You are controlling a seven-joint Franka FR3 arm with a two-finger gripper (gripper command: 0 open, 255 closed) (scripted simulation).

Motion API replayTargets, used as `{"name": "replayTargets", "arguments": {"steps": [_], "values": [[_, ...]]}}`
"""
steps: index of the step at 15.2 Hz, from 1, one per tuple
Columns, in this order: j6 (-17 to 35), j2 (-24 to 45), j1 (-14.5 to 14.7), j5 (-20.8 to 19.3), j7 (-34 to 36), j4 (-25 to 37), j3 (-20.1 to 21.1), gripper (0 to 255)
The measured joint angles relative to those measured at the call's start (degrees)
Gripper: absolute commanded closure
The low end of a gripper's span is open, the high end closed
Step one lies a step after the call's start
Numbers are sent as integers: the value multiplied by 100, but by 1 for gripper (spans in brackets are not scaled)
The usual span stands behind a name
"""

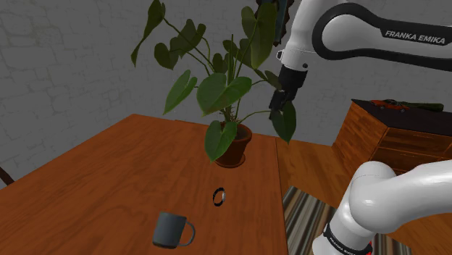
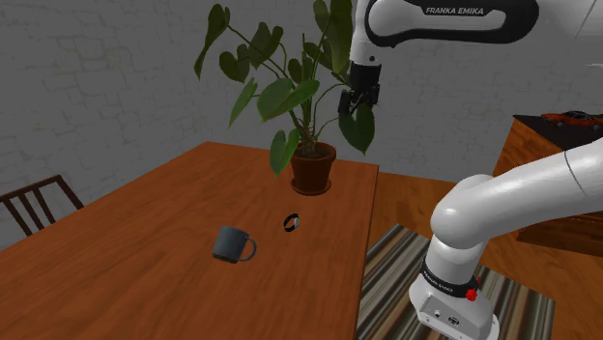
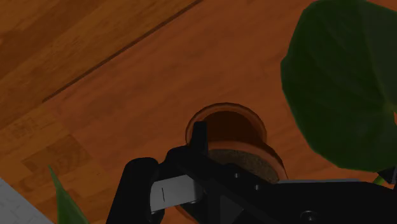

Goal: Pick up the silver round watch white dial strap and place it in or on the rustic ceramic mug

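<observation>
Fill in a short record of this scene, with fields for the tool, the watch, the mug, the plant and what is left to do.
tool: raised high beside the plant leaves, well above the table
watch: lying on the table between mug and plant pot, touching neither
mug: dark grey, lying on its side, handle toward the shoulder view's right
plant: large green leaves, brown pot near the table's far edge
task state: watch not yet picked up

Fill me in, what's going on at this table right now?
The Franka arm's end effector hangs high among the leaves of the plant, well above the wooden table. The watch lies untouched on the table, between the plant's pot and the dark mug. The pick has not yet begun.
</observation>
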Motion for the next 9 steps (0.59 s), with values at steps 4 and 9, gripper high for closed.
{"name": "replayTargets", "arguments": {"steps": [4, 9], "values": [[303, 32, -41, 151, 395, -321, 188, 0], [1002, 246, -123, 519, 1331, -891, 652, 0]]}}
